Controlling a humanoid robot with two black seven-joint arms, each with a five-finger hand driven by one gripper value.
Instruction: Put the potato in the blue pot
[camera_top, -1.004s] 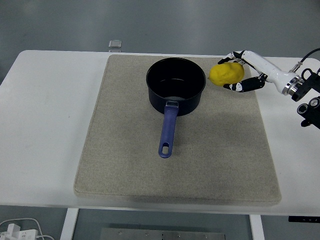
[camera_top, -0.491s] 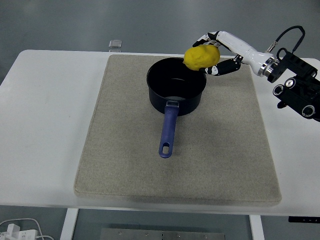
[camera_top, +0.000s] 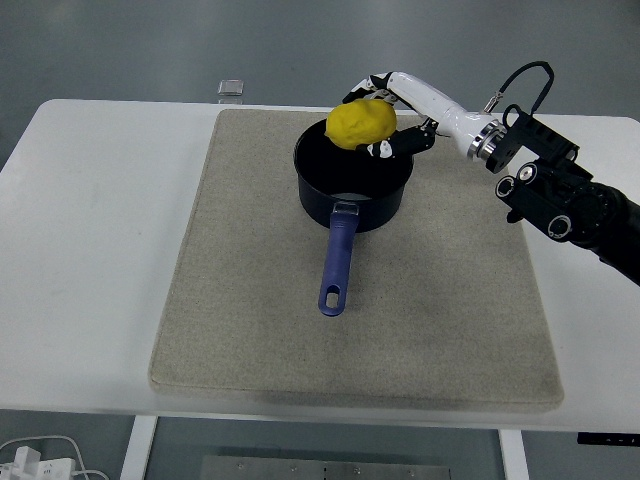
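A yellow potato (camera_top: 361, 123) hangs in the air over the blue pot (camera_top: 352, 180), above the pot's far right part. My right hand (camera_top: 385, 118) is shut on the potato, its white fingers (camera_top: 384, 148) wrapped around the right side and top. The pot is dark inside, stands on the far middle of the beige mat (camera_top: 250, 280), and its blue handle (camera_top: 336, 262) points toward the near edge. The right arm reaches in from the right edge. No left arm shows.
A small grey square object (camera_top: 231, 88) lies at the far edge of the white table (camera_top: 90, 240), just behind the mat. White cables (camera_top: 40, 455) lie on the floor at the bottom left.
My right hand has carried the potato leftward, from beside the pot's right rim to over the pot's opening. The arm has reached further in. The pot has not moved.
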